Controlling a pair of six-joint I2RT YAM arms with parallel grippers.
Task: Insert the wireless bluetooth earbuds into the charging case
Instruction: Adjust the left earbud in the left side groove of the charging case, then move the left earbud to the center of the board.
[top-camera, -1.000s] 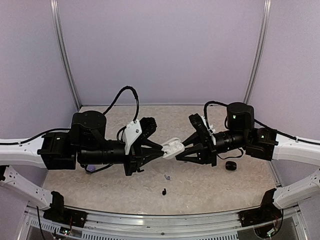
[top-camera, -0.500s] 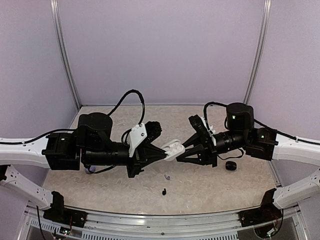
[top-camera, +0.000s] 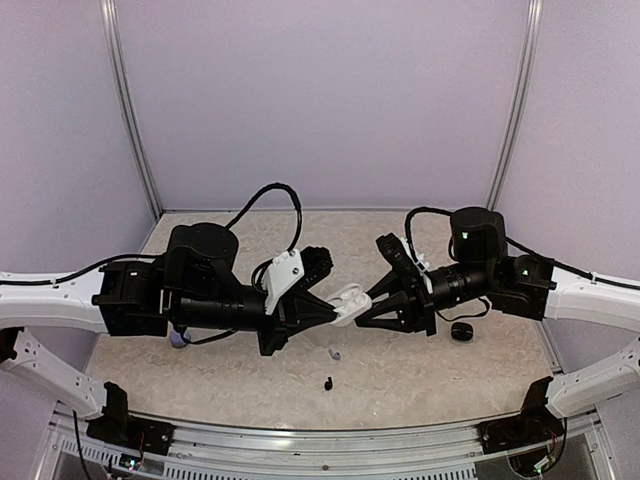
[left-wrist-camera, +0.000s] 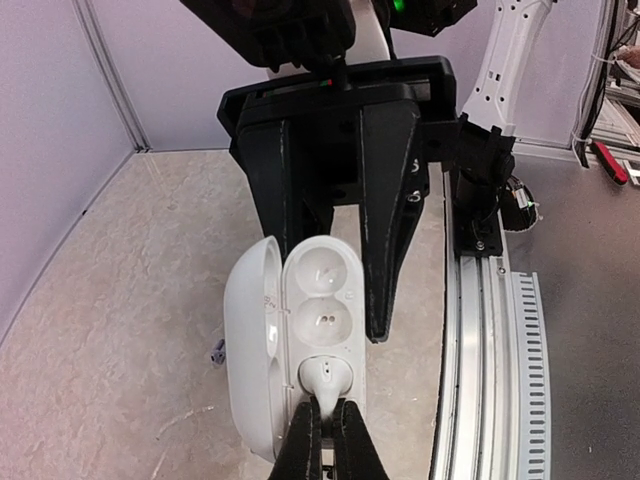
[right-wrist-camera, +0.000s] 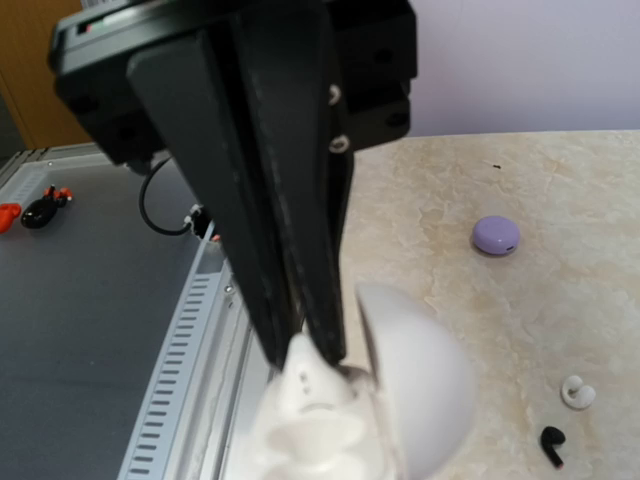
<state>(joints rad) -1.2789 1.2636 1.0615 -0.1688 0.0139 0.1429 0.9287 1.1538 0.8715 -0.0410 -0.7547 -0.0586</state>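
Seating a white earbud (left-wrist-camera: 326, 375) appears to be the step in hand. The left gripper (left-wrist-camera: 325, 445) is pinched tight on the earbud's stem. It holds the earbud at the well nearest 6 o'clock of the open charging case (left-wrist-camera: 318, 300), whose lid is swung out to 9 o'clock. The well toward 12 o'clock stands empty. The right gripper (top-camera: 368, 303) clamps the case by its sides, in the air over the middle of the table.

Whether the earbud is fully home cannot be told.

Risks noted:
- Letting go early could leave the earbud tilted, so that it drops out.
- Pushing harder could twist the case in its clamp.
- The smooth stem could slip from the narrow tips.

A black earbud (top-camera: 328, 382) and a pale earbud (top-camera: 335, 354) lie on the table at 6 o'clock of the case, not yet loaded.
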